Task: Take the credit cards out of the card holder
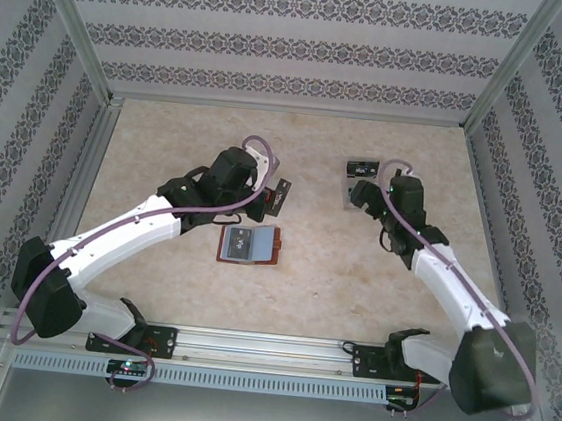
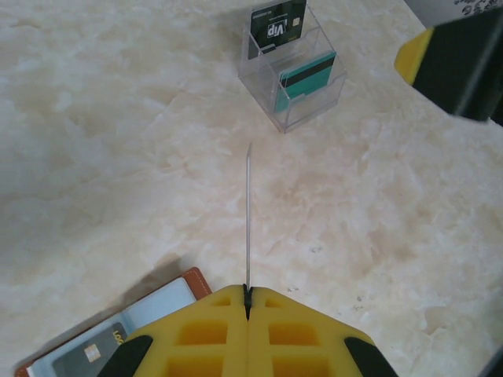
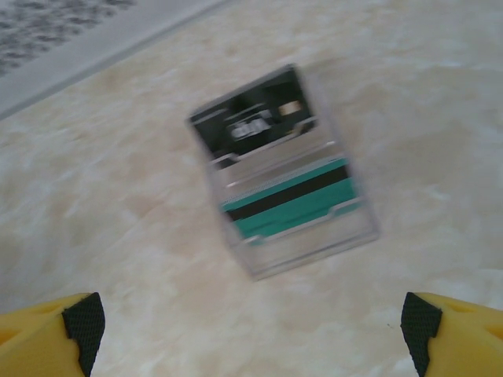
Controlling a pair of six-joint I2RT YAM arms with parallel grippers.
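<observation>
The card holder (image 1: 250,245) lies open on the table, reddish-brown with blue-grey inner panels; its corner (image 2: 118,330) with a grey card tucked inside shows at the lower left of the left wrist view. My left gripper (image 1: 274,198) hovers just beyond it. The left gripper (image 2: 247,292) is shut on a thin card (image 2: 247,212), seen edge-on and sticking forward. My right gripper (image 1: 356,193) is open beside a clear stand (image 1: 363,169). In the right wrist view the right gripper (image 3: 251,330) is empty, its fingers wide apart.
The clear acrylic stand (image 2: 295,75) holds a black VIP card (image 2: 277,23) in its back slot and a teal card (image 2: 305,78) in front; the stand (image 3: 287,188) looks blurred from the right wrist. Patterned walls enclose the marble table (image 1: 167,148).
</observation>
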